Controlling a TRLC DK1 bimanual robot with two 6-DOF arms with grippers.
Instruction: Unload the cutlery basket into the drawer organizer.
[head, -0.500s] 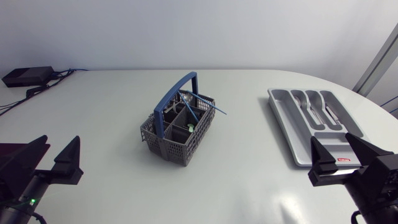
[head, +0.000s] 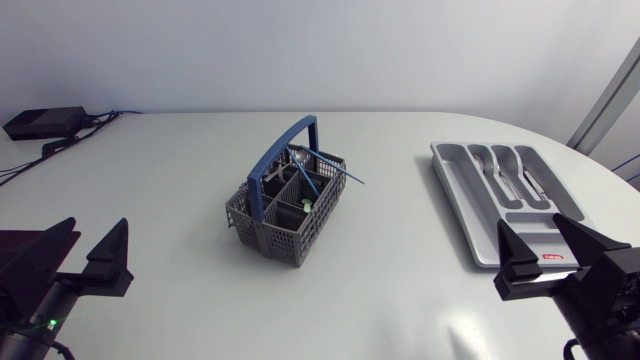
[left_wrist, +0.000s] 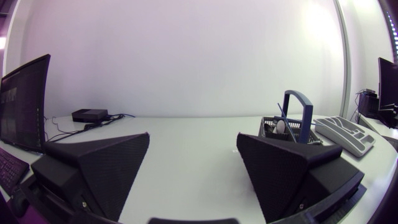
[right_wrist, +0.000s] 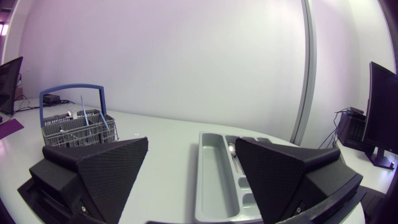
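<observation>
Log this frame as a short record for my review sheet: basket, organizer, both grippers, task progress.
cutlery basket: mid-table, grey with blue handle, utensils standing in it
blue-handled utensil: leaning out of the basket toward the organizer
drawer organizer: right side of table, some cutlery already in its compartments
left gripper: open, empty, apart from the basket
right gripper: open, empty, by the organizer's near end
progress: basket not yet emptied

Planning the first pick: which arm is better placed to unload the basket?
Probably right. Both grippers are open and empty; the basket sits mid-table, but the organizer lies ahead of the right gripper, far from the left gripper.
</observation>
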